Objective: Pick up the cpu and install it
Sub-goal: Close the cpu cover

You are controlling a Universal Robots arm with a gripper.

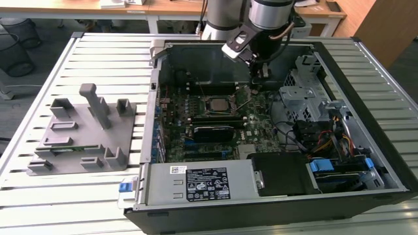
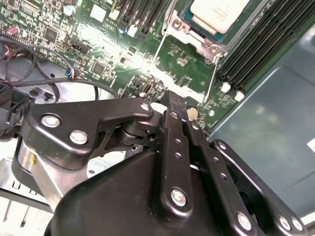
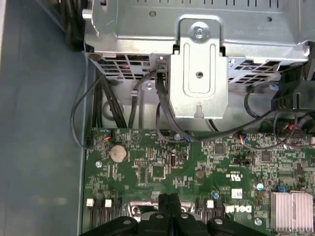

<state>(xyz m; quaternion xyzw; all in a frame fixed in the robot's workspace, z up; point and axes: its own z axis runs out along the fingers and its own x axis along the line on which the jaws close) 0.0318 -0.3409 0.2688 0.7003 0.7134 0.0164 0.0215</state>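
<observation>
On the slatted tabletop [image 1: 78, 196], well off to the exterior view's left of the jaws, we see a grey fixture [image 1: 85, 134] of upright blocks and slots. Next comes the open computer case [image 1: 274, 215], lying on its side with the motherboard [image 1: 261, 127] facing up. The cpu [image 1: 218, 104] sits in its socket on that board, near the jaws and on their exterior-view left; in the second wrist view its pale metal top [image 2: 219, 14] lies beyond the jaw tips, apart from them, with thin wire levers between. The arm [image 1: 269, 14] reaches down into the case, and the jaws hang low over the green board just beside the socket. In both wrist views we see the jaws pressed together with nothing between them. In the first wrist view a round coin cell [image 3: 117, 153] lies on the board ahead of the jaws. To the exterior view's right of the jaws stands a metal drive cage [image 1: 304, 93], with dark cables running beneath it.
</observation>
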